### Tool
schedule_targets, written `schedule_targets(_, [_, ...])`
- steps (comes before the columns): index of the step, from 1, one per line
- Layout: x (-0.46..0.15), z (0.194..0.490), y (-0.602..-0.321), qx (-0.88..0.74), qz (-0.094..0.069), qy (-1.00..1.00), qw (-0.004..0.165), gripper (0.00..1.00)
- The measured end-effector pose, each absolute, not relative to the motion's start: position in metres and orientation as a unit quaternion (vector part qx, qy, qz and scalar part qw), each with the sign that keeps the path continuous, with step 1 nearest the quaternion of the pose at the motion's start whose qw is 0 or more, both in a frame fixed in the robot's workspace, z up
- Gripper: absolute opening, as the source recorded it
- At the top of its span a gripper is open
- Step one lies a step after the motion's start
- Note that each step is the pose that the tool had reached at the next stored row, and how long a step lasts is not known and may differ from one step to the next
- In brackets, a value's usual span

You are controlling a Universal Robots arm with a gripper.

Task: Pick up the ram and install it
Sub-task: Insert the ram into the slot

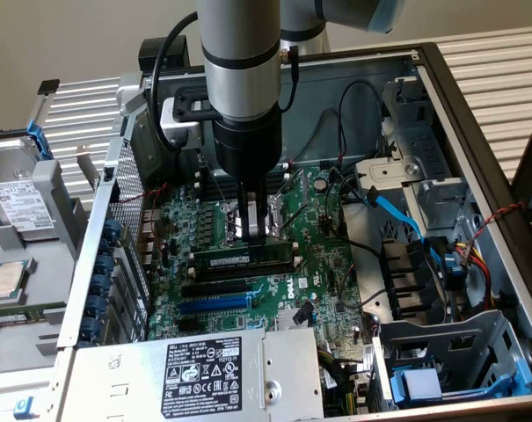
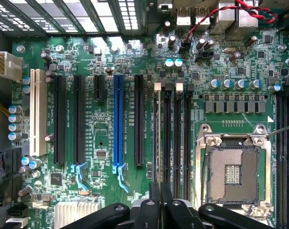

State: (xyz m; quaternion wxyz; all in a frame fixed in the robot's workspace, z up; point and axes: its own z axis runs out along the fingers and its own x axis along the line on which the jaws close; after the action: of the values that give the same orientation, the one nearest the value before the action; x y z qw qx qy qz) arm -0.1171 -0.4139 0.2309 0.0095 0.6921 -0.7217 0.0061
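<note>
**Gripper clamped on ram, over mem slots inside the PC case**

You've got the gripper [image 1: 255, 236] down inside the open PC case [image 1: 477, 114], pointing straight at the motherboard [image 1: 331, 281]. Fingers are clenched w/ almost no gap, pinching the top edge of the ram [image 1: 239, 260]. The ram stands on its long edge, level w/ the board, label facing the exterior view's cam. It sits at the black memory slots [image 2: 175, 138], on the side nearest the blue expansion slot [image 2: 118, 124]. Can't tell if it's fully seated or if the white clips [image 2: 178, 87] are latched.

In the wrist view you see the fingertips closed together right over the first mem slot, w/ the CPU socket [image 2: 232, 174] beside the slots, open, no chip in it.

What else the case holds:
- power supply [image 1: 204, 374] w/ white-on-black label, at the near edge of the exterior view
- drive cage [image 1: 459, 352] at the exterior view's right, w/ a blue plastic part in its lower bay
- blue data cable [image 1: 397, 215] and black wires looping across the board's right side

Outside the case, at the exterior view's left, a hard drive [image 1: 24, 207] sits in a tray, and a CPU chip [image 1: 3, 279] lies just below it.
</note>
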Motion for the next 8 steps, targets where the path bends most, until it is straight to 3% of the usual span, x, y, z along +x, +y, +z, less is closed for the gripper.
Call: schedule_targets(8, [-0.1171, 0.231, -0.4138, 0.692, 0.006, -0.722, 0.01, 0.12])
